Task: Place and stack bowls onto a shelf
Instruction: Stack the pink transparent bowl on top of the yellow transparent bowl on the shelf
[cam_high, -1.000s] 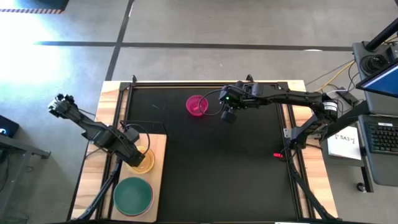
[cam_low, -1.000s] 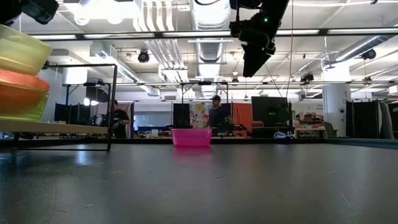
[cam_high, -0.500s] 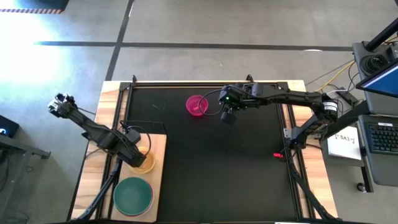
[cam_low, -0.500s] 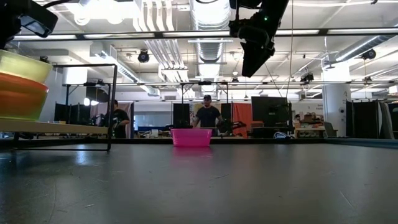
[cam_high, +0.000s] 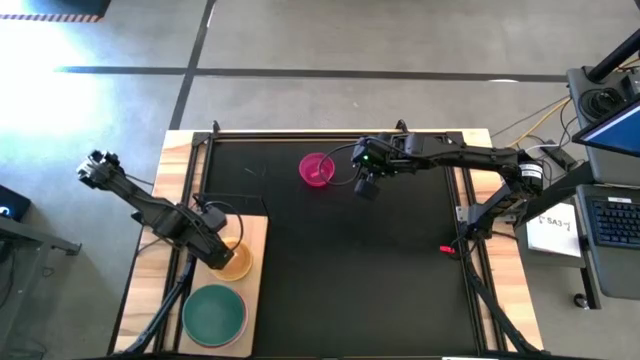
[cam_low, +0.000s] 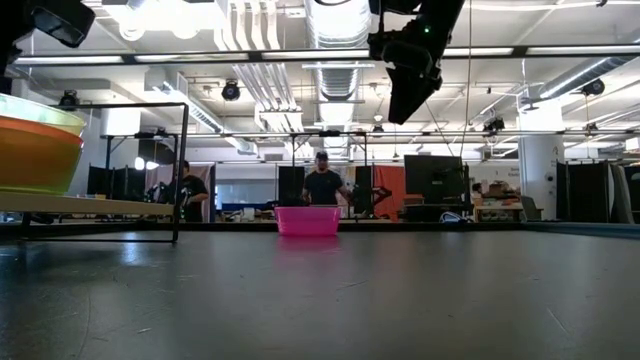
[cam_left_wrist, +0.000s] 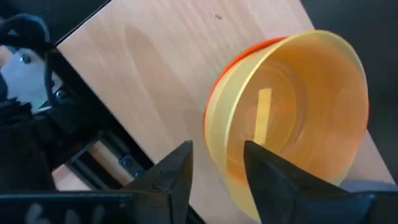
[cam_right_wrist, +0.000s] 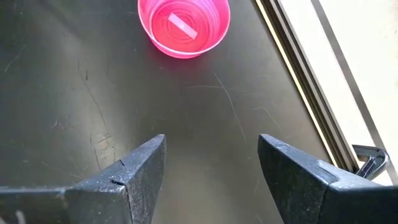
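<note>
A yellow bowl (cam_left_wrist: 292, 118) sits nested in a red bowl (cam_left_wrist: 249, 53) on the wooden shelf (cam_high: 255, 290) at the table's left near corner. A teal-green bowl (cam_high: 214, 312) stands on the shelf nearer the front. My left gripper (cam_left_wrist: 217, 149) is open over the stack, one finger outside the yellow bowl's rim and one inside, with a gap on either side. A magenta bowl (cam_high: 316, 169) stands on the black mat at the far middle. My right gripper (cam_high: 366, 187) hangs open above the mat just right of the magenta bowl (cam_right_wrist: 184, 26).
The black mat (cam_high: 350, 270) spreads wide and bare between the shelf and the right arm. A small red object (cam_high: 447, 249) lies at its right edge. A thin black frame (cam_low: 180, 170) stands behind the shelf. People stand in the room beyond the table (cam_low: 322, 185).
The yellow bowl has gone down from a tilted place above the red bowl into it, and now sits level with only its rim showing above the red one. The right arm has kept still.
</note>
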